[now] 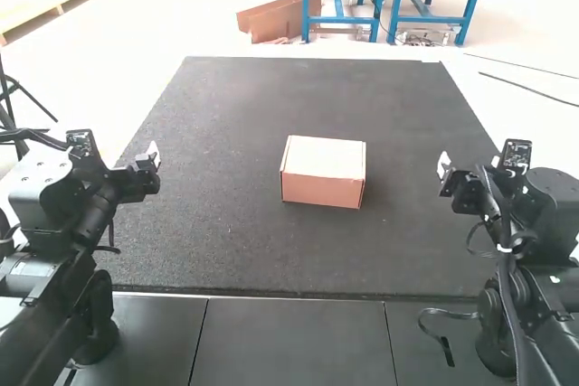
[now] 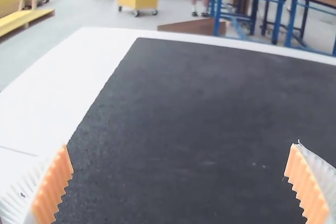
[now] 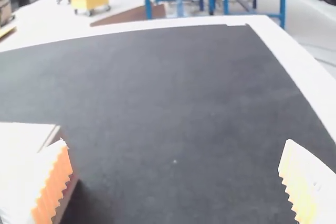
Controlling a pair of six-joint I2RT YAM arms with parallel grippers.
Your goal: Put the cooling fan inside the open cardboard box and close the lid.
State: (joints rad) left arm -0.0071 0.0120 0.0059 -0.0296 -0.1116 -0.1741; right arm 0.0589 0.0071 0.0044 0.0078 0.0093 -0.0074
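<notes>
Cardboard box (image 1: 323,172) closed, on mat (image 1: 226,115) | left claw (image 2: 178,171) wide | right claw (image 3: 174,166) wide

The cardboard box (image 1: 323,172) is hiding its inside under a shut lid (image 1: 326,158). The right wrist view's edge is cutting it off, a ribbed finger (image 3: 51,184) covering part of it. The left arm (image 1: 50,223) and right arm (image 1: 534,223) are running off the high view at eight and four o'clock.

From high behind its near edge you look down over the whole desk (image 1: 99,79), while both wrist cameras skim low and forward across its black mat (image 2: 199,119).
</notes>
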